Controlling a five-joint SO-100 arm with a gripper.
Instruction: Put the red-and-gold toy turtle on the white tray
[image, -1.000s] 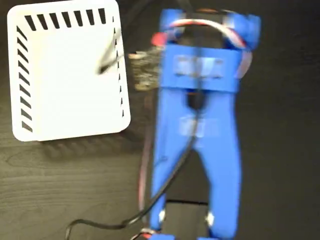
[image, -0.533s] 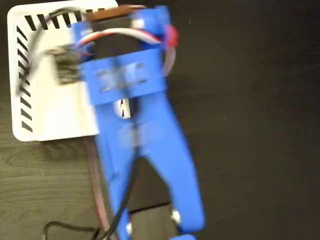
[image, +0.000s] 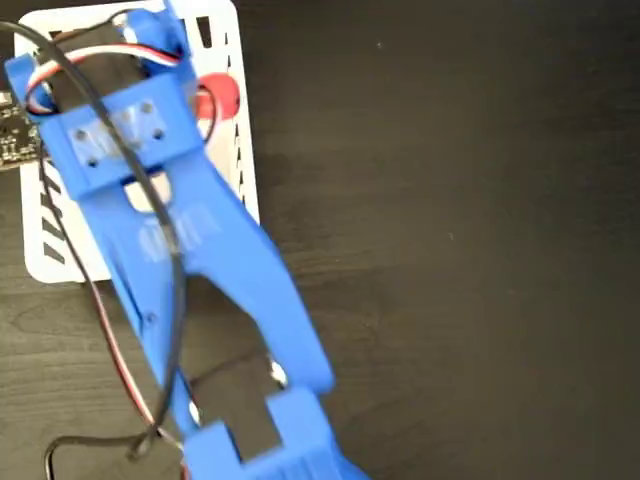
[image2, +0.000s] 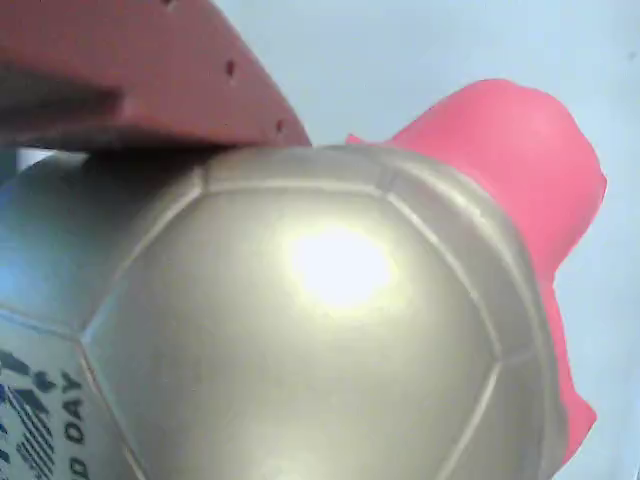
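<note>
The gripper (image2: 150, 150) looks closed on the red-and-gold toy turtle (image2: 330, 320), though I can't see both fingers, and it hangs over the white tray (image: 240, 190) near the 3 o'clock rim, so a drop could bounce it onto the dark surface (image: 450, 250).

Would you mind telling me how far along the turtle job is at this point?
Pickup and carry look done: the wrist view shows the red-and-gold toy turtle filling the frame with a red finger pressed on its shell. In hand: the blue arm reaches over the white tray, a red bit of turtle showing beside it. Left: setting it down and letting go.
</note>
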